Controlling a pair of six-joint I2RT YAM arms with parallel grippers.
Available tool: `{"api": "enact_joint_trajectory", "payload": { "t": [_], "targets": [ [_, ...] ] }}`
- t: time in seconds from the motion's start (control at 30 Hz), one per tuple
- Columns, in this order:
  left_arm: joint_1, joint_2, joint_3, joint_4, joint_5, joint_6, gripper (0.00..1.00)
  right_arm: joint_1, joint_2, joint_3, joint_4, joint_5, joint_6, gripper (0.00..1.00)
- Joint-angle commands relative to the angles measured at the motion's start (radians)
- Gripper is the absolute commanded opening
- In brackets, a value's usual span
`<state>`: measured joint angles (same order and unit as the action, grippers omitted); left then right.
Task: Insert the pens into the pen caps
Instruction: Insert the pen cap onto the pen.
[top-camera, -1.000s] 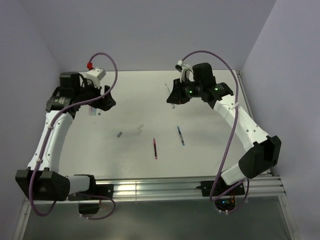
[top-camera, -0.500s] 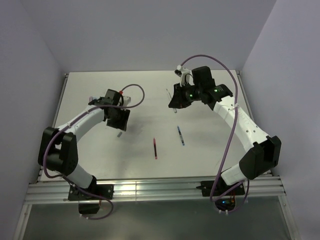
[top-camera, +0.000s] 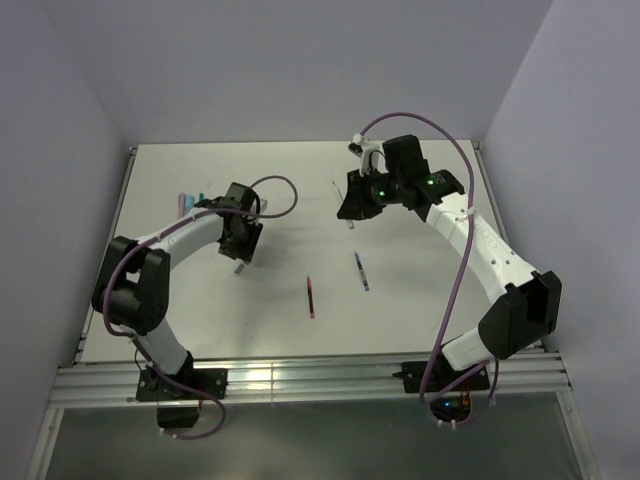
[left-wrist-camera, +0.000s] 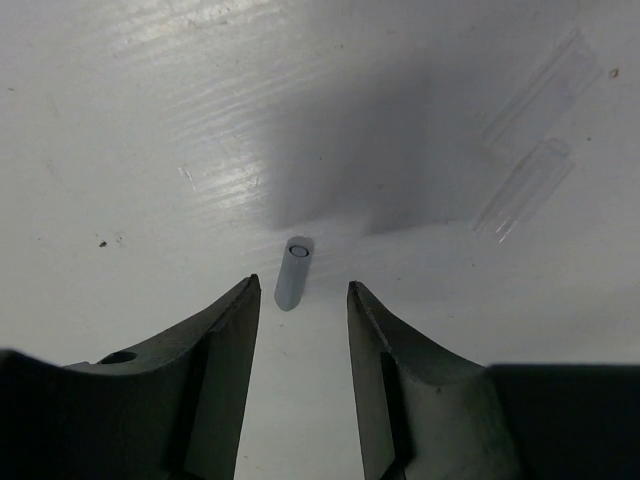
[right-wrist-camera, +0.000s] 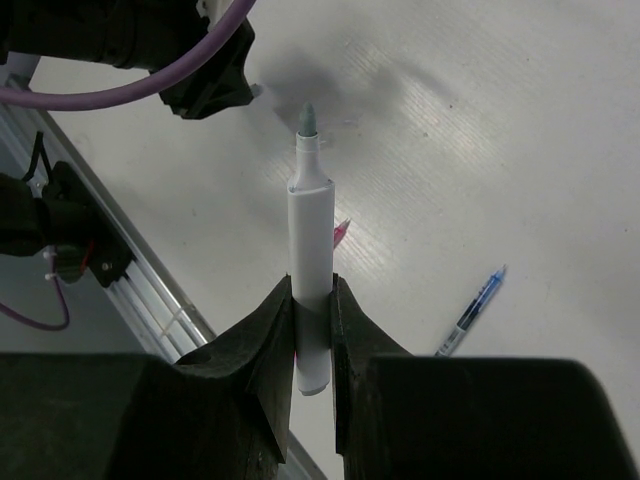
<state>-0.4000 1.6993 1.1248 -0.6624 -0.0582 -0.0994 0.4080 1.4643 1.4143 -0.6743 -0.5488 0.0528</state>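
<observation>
left gripper (left-wrist-camera: 302, 305) jaws spread; grey cap (left-wrist-camera: 293, 272) lies on table (left-wrist-camera: 120, 150) at their tips, no contact; right gripper (right-wrist-camera: 311, 292) pinches white pen (right-wrist-camera: 311, 215) at lower barrel, green tip out; cap likely light, smooth, prone to roll; grip mid-length across its sides.

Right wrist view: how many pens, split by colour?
white pen with green tip: 1
blue pen: 1
red pen: 1, mostly hidden behind the white one
Total: 3
</observation>
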Motion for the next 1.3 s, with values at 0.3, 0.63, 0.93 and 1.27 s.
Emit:
{"api": "enact_joint_trajectory", "payload": {
  "t": [0.3, 0.63, 0.93, 1.27],
  "targets": [
    [0.0, 0.029, 0.038, -0.028, 0.032, -0.013, 0.47, 0.0, -0.018, 0.012, -0.018, -0.045, -0.037, 0.0],
    [0.009, 0.053, 0.046, -0.02, -0.015, 0.0, 0.46, 0.0, -0.019, 0.015, -0.028, -0.051, -0.042, 0.0],
    [0.043, 0.077, 0.018, -0.043, 0.029, 0.01, 0.35, 0.0, -0.016, 0.026, -0.036, -0.043, -0.042, 0.0],
    [0.053, 0.128, -0.02, -0.029, 0.073, -0.009, 0.23, 0.0, 0.01, 0.038, -0.039, -0.076, -0.042, 0.0]
  ]
}}
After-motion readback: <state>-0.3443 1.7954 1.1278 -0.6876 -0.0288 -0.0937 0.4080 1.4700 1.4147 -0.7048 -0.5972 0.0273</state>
